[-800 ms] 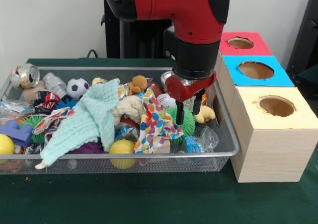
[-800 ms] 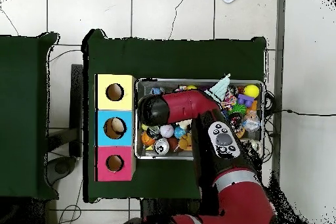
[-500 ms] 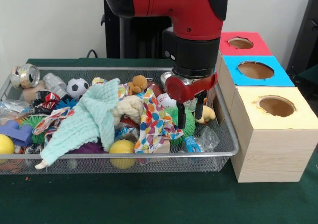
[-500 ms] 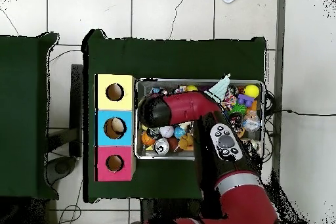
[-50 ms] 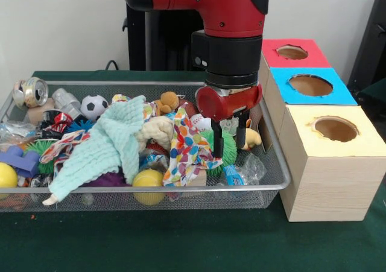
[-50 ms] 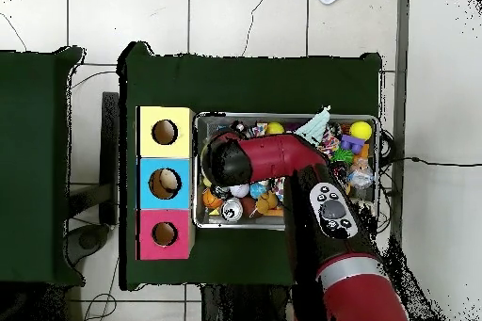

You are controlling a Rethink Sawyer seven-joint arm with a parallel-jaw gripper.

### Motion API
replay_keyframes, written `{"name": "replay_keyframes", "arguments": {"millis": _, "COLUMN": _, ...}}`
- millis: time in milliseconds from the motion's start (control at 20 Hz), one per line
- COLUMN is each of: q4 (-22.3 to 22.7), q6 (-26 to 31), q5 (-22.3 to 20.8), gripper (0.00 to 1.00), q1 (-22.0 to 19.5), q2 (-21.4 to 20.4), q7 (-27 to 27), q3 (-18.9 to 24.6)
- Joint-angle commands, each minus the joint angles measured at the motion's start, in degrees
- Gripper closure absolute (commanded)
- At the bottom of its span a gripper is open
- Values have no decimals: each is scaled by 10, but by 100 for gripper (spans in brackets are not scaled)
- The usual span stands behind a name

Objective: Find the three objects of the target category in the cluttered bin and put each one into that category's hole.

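The worktop (image 5: 181, 242) is covered in dark green cloth and carries a wire basket (image 5: 274, 163) and, touching the basket's right end in the front view, a row of three wooden boxes. The yellow-topped box (image 5: 335, 163) stands nearest the camera, the blue-topped box (image 5: 310, 85) behind it and the red-topped box (image 5: 294, 52) farthest back; each has one round hole in its top.

The red and black arm (image 5: 223, 18) comes down over the basket's right end. Its jaws (image 5: 230, 140) stand apart, empty, their black tips low among the clutter, just above a green spiky ball (image 5: 227, 148) and beside a yellow toy duck (image 5: 249, 139).

The basket is heaped: a mint knitted cloth (image 5: 105, 145), a spotted coloured cloth (image 5: 190, 148), a yellow ball (image 5: 148, 181), a small football (image 5: 93, 106), a baseball (image 5: 201, 122), a crushed can (image 5: 32, 92), a brown soft toy (image 5: 168, 102).

Only the front view shows the jaws; from overhead the arm (image 6: 273, 157) hides them, but that view shows something pale inside the blue box's hole (image 6: 165, 183).

Against the earlier frames, the arm has swung slightly towards the basket's middle, and its jaws sit a little higher.
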Motion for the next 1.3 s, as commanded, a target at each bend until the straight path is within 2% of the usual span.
{"name": "replay_keyframes", "arguments": {"millis": 50, "q4": 19, "q6": 36, "q5": 23, "gripper": 0, "q1": -4, "q2": 5, "q7": 87, "q3": 1}}
{"name": "replay_keyframes", "arguments": {"millis": 350, "q4": 6, "q6": 51, "q5": 25, "gripper": 0, "q1": 4, "q2": 16, "q7": 85, "q3": -5}}
{"name": "replay_keyframes", "arguments": {"millis": 600, "q4": -17, "q6": 60, "q5": 36, "gripper": 0, "q1": 26, "q2": 29, "q7": 101, "q3": -17}}
{"name": "replay_keyframes", "arguments": {"millis": 1300, "q4": -101, "q6": 44, "q5": 35, "gripper": 0, "q1": 58, "q2": 115, "q7": 92, "q3": -60}}
